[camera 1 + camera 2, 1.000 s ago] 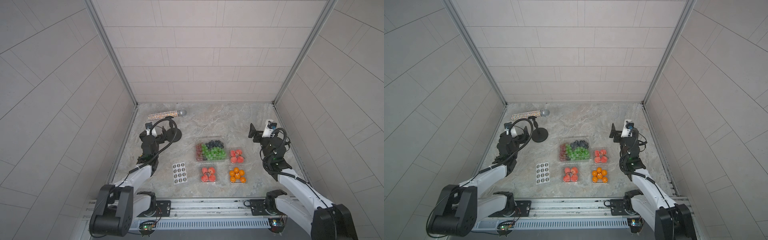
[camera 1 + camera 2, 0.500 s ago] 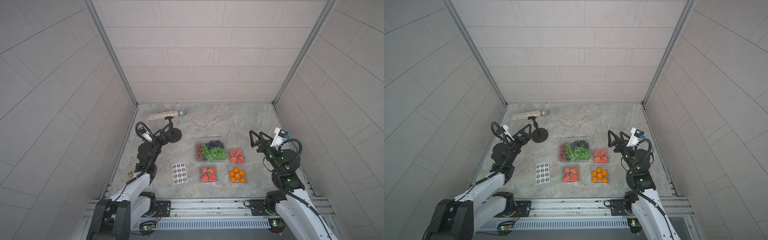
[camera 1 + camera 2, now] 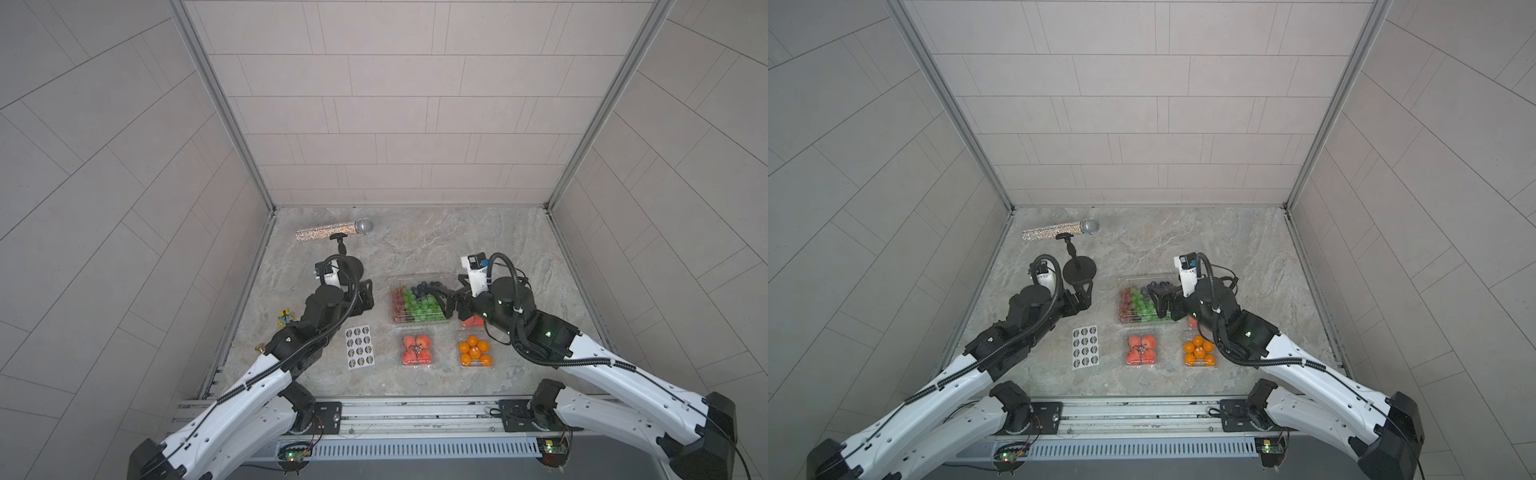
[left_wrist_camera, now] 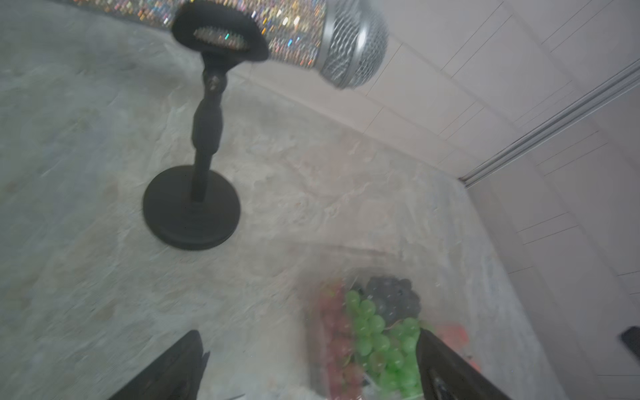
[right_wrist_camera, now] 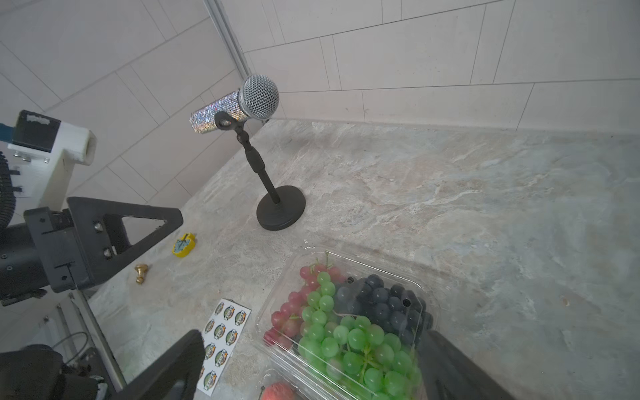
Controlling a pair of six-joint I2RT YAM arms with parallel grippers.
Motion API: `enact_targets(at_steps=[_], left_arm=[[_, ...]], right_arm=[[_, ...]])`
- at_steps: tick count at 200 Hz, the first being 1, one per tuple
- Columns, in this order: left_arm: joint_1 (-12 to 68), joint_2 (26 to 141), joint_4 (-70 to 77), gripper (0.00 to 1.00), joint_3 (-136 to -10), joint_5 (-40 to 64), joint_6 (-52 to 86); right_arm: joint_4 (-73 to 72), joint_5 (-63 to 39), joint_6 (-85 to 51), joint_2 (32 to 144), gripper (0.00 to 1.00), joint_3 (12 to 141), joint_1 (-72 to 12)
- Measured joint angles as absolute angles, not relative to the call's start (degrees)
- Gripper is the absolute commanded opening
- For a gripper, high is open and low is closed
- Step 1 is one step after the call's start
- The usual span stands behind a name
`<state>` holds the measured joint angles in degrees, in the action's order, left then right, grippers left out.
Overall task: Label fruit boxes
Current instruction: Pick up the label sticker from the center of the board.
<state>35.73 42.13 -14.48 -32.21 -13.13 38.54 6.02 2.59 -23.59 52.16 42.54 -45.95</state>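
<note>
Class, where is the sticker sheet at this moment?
In both top views the sticker sheet lies flat on the robot's left half, just left of the nearer red-fruit box.

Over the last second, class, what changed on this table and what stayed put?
Both arms swung inward and down: the right tool now hangs open over the grape box, the left tool open beside the microphone stand. Nothing was gripped. The fruit boxes, sticker sheet and microphone stayed put.

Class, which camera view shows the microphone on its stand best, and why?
The right wrist view: the microphone and stand appear whole and sharp. The left wrist view is blurred and cuts the microphone off; both top views show it small, from above.
</note>
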Motion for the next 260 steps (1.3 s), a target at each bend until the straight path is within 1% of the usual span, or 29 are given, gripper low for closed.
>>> enact_targets(at_steps=[17,42,65,86,99,137,221,260], left_arm=[[36.84,38.98,-21.12,1.0,-30.79,-14.83,39.48],[38.52,38.09,-26.81,1.0,-28.8,-14.22,41.95],[43.44,42.17,-29.93,1.0,-27.11,-14.48,44.1],[48.1,48.05,-31.48,1.0,-26.44,-15.38,45.8],[50.39,49.74,-31.83,1.0,-25.67,-16.53,46.85],[52.29,50.74,-31.09,1.0,-22.41,-18.76,49.12],[53.04,64.07,-20.91,1.0,-21.71,-17.78,48.88],[53.71,66.06,-19.07,0.99,-21.71,-19.59,48.51]], right_arm=[[5.63,2.68,-20.56,51.22,1.0,40.58,-45.84],[5.5,2.81,-18.39,45.6,1.0,35.05,-45.19],[7.92,4.08,-17.96,42.39,1.0,35.03,-44.93],[7.94,4.89,-17.91,42.5,1.0,36.01,-44.93],[8.01,5.28,-17.76,43.11,1.0,35.99,-44.93],[7.94,5.43,-17.21,44.29,1.0,35.88,-44.93],[7.55,5.45,-16.69,45.56,1.0,34.72,-44.93],[7.51,5.61,-16.49,45.67,1.0,34.68,-44.93]])
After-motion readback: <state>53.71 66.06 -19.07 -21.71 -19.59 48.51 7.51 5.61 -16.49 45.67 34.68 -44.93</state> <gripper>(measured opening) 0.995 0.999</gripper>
